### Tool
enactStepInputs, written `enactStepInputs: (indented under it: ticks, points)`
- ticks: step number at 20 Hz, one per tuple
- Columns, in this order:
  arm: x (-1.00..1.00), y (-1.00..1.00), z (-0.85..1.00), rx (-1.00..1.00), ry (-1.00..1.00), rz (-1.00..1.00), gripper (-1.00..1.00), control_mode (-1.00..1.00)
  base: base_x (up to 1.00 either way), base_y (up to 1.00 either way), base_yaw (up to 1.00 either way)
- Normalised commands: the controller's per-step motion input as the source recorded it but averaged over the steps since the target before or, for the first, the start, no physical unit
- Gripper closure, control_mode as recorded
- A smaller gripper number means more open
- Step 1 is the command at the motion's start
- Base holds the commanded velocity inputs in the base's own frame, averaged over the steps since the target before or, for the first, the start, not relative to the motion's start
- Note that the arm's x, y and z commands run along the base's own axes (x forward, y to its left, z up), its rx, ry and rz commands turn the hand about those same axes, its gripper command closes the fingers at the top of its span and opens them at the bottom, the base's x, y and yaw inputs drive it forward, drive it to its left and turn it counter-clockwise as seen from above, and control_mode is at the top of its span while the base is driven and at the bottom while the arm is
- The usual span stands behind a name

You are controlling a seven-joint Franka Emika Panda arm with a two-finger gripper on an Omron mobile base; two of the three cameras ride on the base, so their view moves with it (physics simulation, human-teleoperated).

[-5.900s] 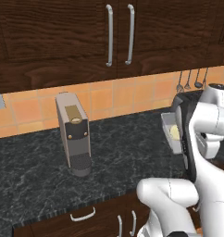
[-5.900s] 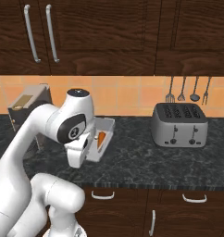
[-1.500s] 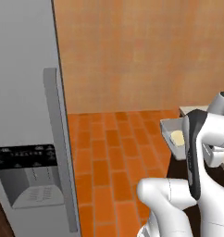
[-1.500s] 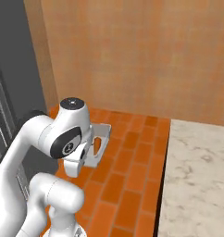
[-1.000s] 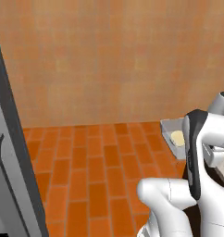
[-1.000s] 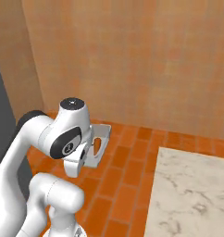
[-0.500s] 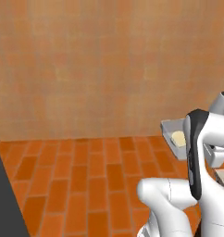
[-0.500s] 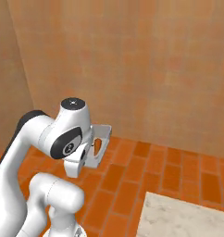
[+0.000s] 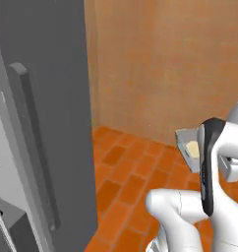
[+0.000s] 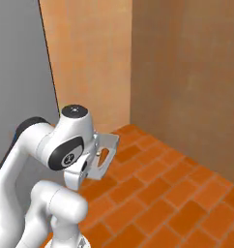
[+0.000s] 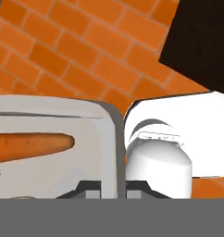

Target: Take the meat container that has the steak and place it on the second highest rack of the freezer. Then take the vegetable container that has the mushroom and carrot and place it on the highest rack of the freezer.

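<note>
My gripper (image 11: 115, 187) is shut on the end wall of the vegetable container (image 11: 49, 121), a light-grey tray held level in front of my arm. In the hand view the orange carrot (image 11: 33, 142) lies along the tray's floor. The left base view shows the vegetable container (image 9: 186, 139) beside my forearm with the pale mushroom (image 9: 192, 149) in it. The vegetable container (image 10: 104, 151) also juts out past my wrist in the right base view. The freezer (image 9: 47, 98) rises at the left, its long bar handle (image 9: 36, 147) facing me. The meat container and the steak are out of view.
Orange brick floor (image 9: 126, 187) spreads below the tray, and tan walls (image 10: 186, 72) meet in a corner ahead. The freezer's grey side (image 10: 17, 72) stands close at my left. A dark-grey door bin (image 9: 13, 224) shows at the lower left.
The whole scene has swung as the base turned: the freezer has come into view at the left and the wall corner has shifted. The tray stays in my gripper as before.
</note>
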Motion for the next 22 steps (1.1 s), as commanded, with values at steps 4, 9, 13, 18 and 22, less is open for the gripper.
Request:
enactStepInputs:
  ticks: [4, 9, 13, 18, 22]
  points:
    - [0.00, 0.00, 0.00, 0.00, 0.00, 0.00, 1.00, 1.00, 0.04, 0.00, 0.99]
    - [0.00, 0.00, 0.00, 0.00, 0.00, 0.00, 1.00, 1.00, 0.36, 0.00, 0.92]
    - [0.00, 0.00, 0.00, 0.00, 0.00, 0.00, 1.00, 1.00, 0.25, -0.02, 0.94]
    - [0.00, 0.00, 0.00, 0.00, 0.00, 0.00, 1.00, 1.00, 0.36, 0.00, 0.92]
    - [0.00, 0.00, 0.00, 0.00, 0.00, 0.00, 1.00, 1.00, 0.16, 0.00, 0.73]
